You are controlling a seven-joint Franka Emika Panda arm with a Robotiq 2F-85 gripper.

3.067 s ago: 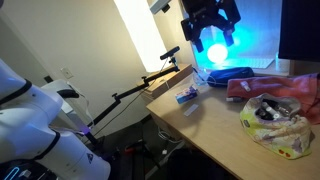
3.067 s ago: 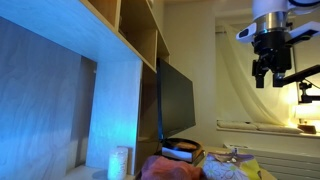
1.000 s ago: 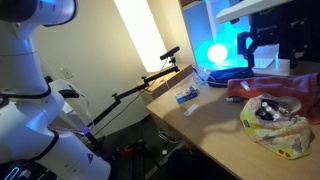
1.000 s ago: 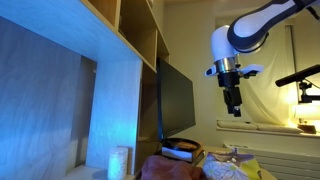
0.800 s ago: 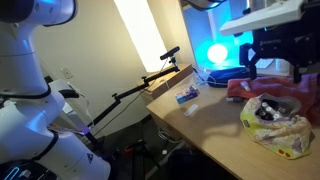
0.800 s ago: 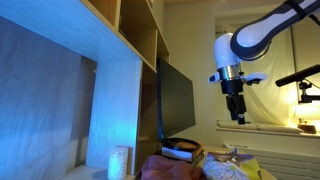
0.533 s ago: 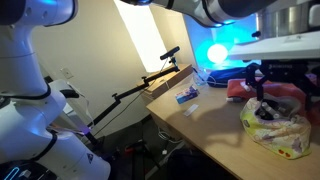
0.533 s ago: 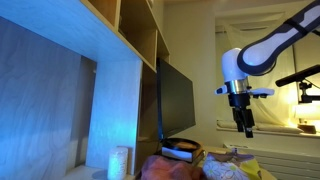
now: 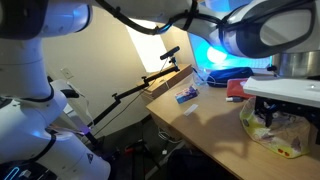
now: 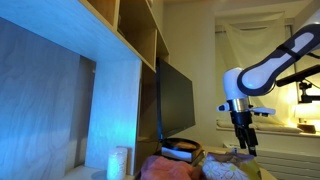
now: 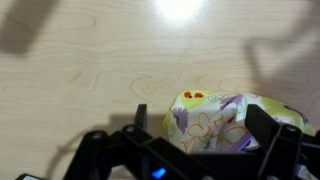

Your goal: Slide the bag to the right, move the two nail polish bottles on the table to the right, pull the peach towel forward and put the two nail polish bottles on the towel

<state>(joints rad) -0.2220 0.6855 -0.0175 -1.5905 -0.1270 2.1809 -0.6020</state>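
Jaws, spread wide, have dropped from high above the worktop [image 11: 80, 70] toward the bag [image 11: 222, 122], which the wrist view frames between them; peach towel [image 9: 235, 88] lies just beyond the jaws.

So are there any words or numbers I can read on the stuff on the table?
No text can be read in any view.
The blue-and-white packet: there may be print on it, but it is too small and blurred to read.
The bag: the wrist view shows only coloured, flower-like shapes, with no letters to make out.
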